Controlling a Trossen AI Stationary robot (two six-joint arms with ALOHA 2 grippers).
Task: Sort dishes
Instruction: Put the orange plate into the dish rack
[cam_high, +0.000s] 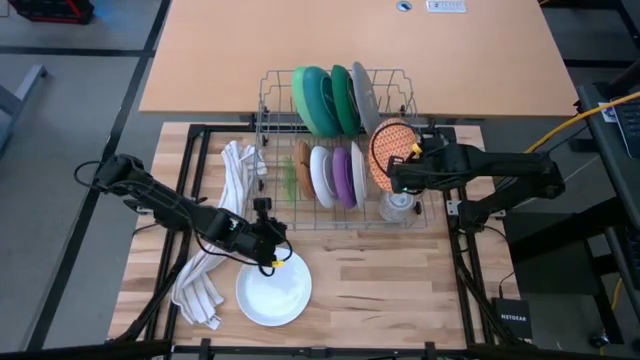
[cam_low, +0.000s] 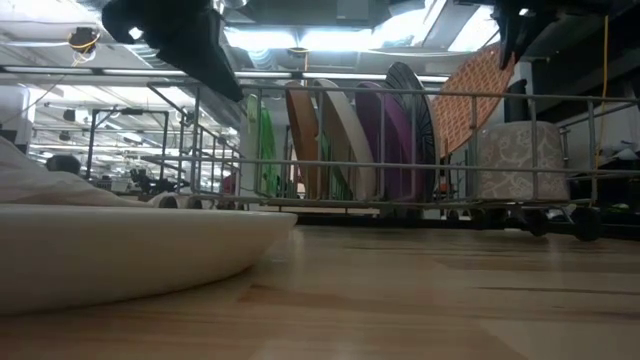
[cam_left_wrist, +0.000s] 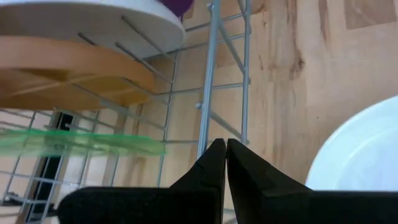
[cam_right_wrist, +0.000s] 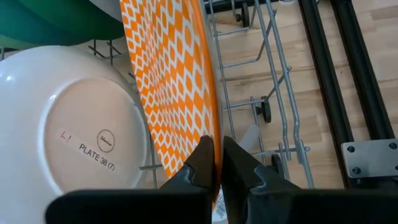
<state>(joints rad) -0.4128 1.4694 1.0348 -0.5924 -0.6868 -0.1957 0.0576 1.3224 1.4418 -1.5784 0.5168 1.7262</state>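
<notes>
- Butcher-block tabletop (cam_high: 400, 290) under bright workshop lights, wire dish rack (cam_high: 268, 92) standing at its far middle.
- Right gripper (cam_right_wrist: 216, 163) clamped on the edge of the orange patterned plate (cam_right_wrist: 174, 81), plate tilted at the rack's right end, above the small clear glass cup (cam_high: 397, 207).
- Just left of that plate in the rack's near row: white plate (cam_right_wrist: 74, 124) showing its stamped underside, then purple plate (cam_high: 343, 172), another white dish (cam_high: 322, 174) and an orange dish (cam_high: 303, 160), all on edge.
- Far row of the rack: light green bowl (cam_high: 312, 100), teal plate (cam_high: 343, 98) and grey plate (cam_high: 365, 96), standing side by side.
- Left gripper (cam_left_wrist: 225, 163) pinched shut on nothing, hovering well above the far rim of the white bowl (cam_high: 273, 291).
- White bowl flat on the wood, near and left of the rack, apart from it.
- White striped cloth towel (cam_high: 215, 240) stretched from the rack's left side toward the near edge, lying beneath the left arm and beside the bowl.
- Green see-through flat piece (cam_left_wrist: 81, 142) visible through the rack bars in the left wrist view, kind unclear.
</notes>
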